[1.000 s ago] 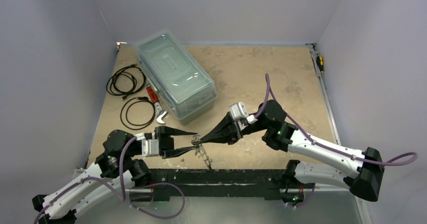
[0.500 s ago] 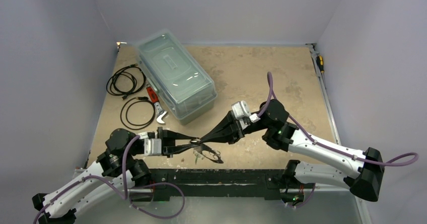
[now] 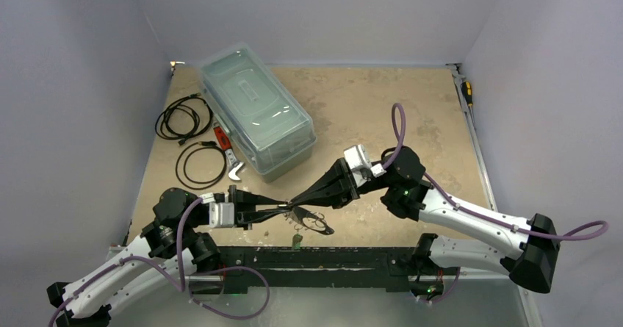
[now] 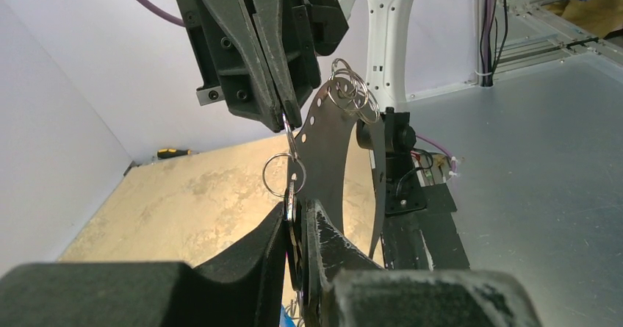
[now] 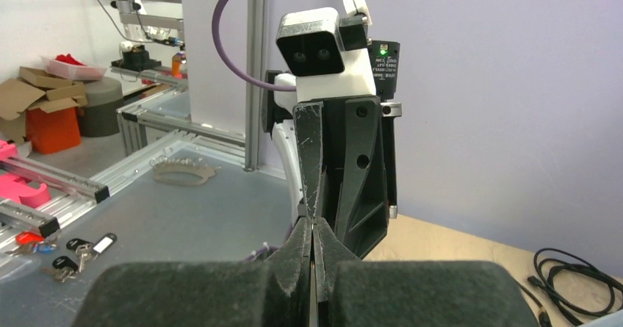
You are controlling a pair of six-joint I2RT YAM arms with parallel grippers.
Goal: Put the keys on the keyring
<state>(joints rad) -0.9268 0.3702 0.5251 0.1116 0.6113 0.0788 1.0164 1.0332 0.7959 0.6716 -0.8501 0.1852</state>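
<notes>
Pincers, two. Left black pincer (image 4: 296,211): nearly closed on one small metal key (image 4: 293,228), partly open a second ago. Right black pincer (image 4: 289,119): clamped shut on one dark perforated keyring band (image 4: 330,143). The band hangs over the near mottled tan surface (image 3: 367,106). It has swung rightward since. Its long axis slants from the tips toward near right.

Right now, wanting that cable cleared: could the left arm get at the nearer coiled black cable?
Probably, though not freely: the coiled black cable lies close beside that arm, nothing between, but the left gripper is pinching a small metal key at the dark keyring.
</notes>
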